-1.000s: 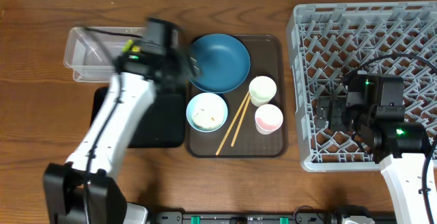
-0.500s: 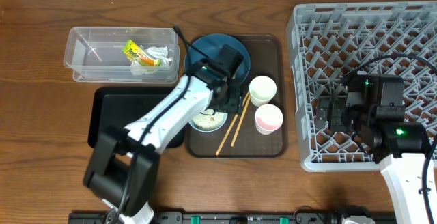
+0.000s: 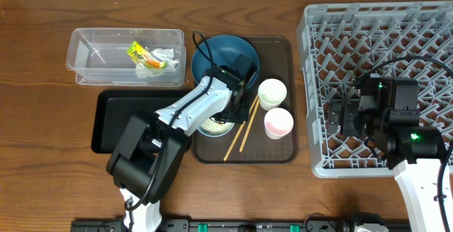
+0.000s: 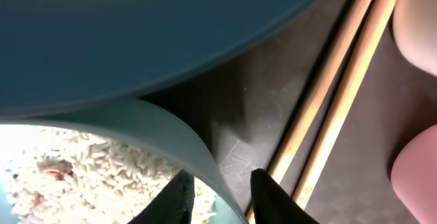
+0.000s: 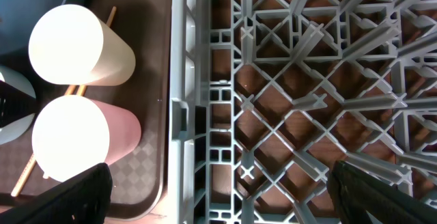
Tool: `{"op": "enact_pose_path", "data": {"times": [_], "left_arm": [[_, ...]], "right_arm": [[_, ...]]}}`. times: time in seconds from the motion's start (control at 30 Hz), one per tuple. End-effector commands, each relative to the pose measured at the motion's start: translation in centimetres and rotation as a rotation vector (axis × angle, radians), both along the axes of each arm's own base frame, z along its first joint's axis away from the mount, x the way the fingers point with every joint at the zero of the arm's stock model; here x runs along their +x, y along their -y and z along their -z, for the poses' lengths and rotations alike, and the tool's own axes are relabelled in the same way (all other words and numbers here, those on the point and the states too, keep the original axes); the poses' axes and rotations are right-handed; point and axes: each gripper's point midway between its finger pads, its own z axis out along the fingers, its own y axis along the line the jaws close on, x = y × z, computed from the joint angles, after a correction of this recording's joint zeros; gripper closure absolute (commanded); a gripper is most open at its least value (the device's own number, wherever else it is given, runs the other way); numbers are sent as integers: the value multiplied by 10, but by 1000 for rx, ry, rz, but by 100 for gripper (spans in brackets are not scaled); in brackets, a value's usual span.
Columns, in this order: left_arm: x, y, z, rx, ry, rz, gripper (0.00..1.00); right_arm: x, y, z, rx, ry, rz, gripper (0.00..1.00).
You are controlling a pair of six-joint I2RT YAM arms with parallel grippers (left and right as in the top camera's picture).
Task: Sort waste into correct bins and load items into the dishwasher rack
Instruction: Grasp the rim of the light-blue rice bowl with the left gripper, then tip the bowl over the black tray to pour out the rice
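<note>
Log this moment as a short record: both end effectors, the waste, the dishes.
left end effector: fingers astride the bowl rim; grip unclear
right end effector: open, empty, above the rack
bowl contents: rice scraps
clear tub: wrapper, tissue
brown tray: plate, bowl, cream cup, pink cup, chopsticks

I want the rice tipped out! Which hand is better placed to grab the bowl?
Left. The left hand straddles the rim of the white-and-pale-blue bowl; the right hand hangs open over the grey plastic dishwasher rack.
</note>
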Motion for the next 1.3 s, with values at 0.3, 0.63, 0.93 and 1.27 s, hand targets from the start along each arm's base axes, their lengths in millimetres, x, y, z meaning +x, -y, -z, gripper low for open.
{"op": "enact_pose_path", "data": {"times": [0.3,0.63,0.93,1.27], "left_arm": [[0,-3,-10,10,18,-4,94],[-16,-17,-78,-36,78,-48,94],[-7,-54,-121,-182,94,-147,94],[10,-108,-136,-654,32,-198,94]], "right_arm": [[3,-5,-9,2,24,-23,1],[2,-5,-9,2,21,-23,1],[1,-5,-8,2,17,-23,1],[1,-5,-8,2,13,-23,1]]}}
